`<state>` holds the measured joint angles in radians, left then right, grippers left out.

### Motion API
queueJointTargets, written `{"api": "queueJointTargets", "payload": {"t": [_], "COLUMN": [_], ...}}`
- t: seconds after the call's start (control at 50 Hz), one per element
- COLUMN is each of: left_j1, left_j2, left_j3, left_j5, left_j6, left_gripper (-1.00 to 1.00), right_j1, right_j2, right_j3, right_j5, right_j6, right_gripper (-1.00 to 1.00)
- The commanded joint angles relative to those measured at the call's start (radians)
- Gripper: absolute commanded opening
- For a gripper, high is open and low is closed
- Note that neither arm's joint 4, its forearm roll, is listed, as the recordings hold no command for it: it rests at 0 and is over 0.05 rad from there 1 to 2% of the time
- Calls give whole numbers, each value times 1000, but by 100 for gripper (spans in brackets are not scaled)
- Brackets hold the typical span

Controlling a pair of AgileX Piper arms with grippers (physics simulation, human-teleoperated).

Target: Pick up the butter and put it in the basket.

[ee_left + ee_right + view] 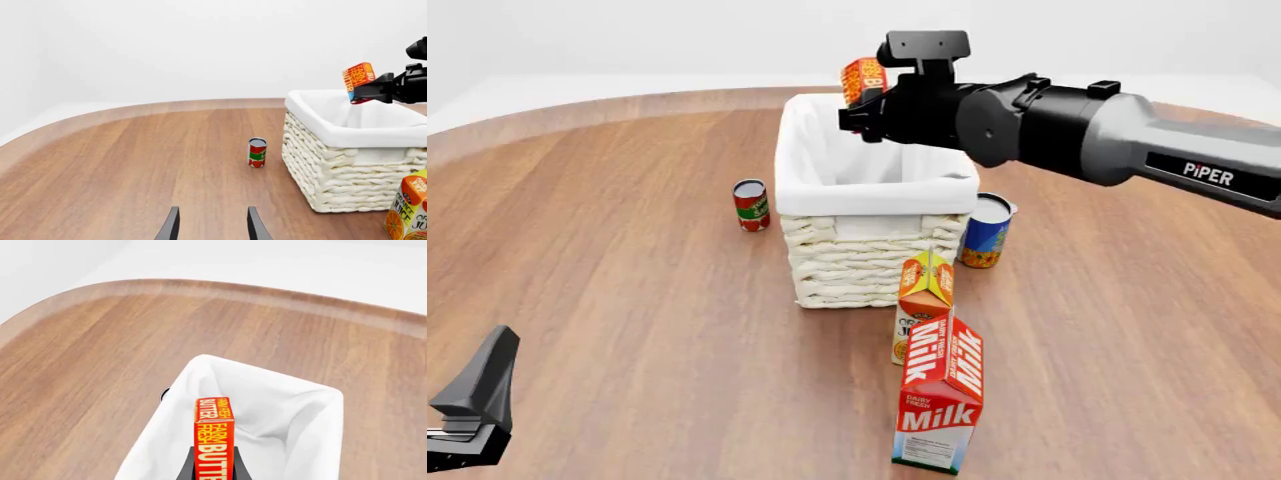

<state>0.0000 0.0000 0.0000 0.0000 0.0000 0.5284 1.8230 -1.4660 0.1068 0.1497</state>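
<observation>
Above the desk (627, 300), our right gripper (865, 108) is clamped on the butter (862, 80), holding the box on end over the far part of the basket (868, 250), so the coming move is straight down. Our right wrist view runs along the box's long axis into the white lining; the front view hides the lower half of the box behind the arm. Our left gripper (211, 225) idles low and well apart, fingers parted and empty; how high the box hangs above the rim we can only roughly judge.
</observation>
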Motion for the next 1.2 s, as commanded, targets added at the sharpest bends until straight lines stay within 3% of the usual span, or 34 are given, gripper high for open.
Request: {"api": "queueJointTargets", "payload": {"t": [0.02,0.96,0.98,1.2], "left_j1": [0,0,0,0], "left_j2": [0,0,0,0], "left_j3": [0,0,0,0], "left_j5": [0,0,0,0], "left_j6": [0,0,0,0], "left_gripper": [100,100,100,100], "right_j1": [-8,-18,-15,-21], "right_j2": [12,15,15,18], "right_j3": [-14,-6,-6,-17], "right_j5": [-5,-23,-22,-20], "right_j6": [10,12,5,10], "right_gripper": [-100,-100,100,100]}}
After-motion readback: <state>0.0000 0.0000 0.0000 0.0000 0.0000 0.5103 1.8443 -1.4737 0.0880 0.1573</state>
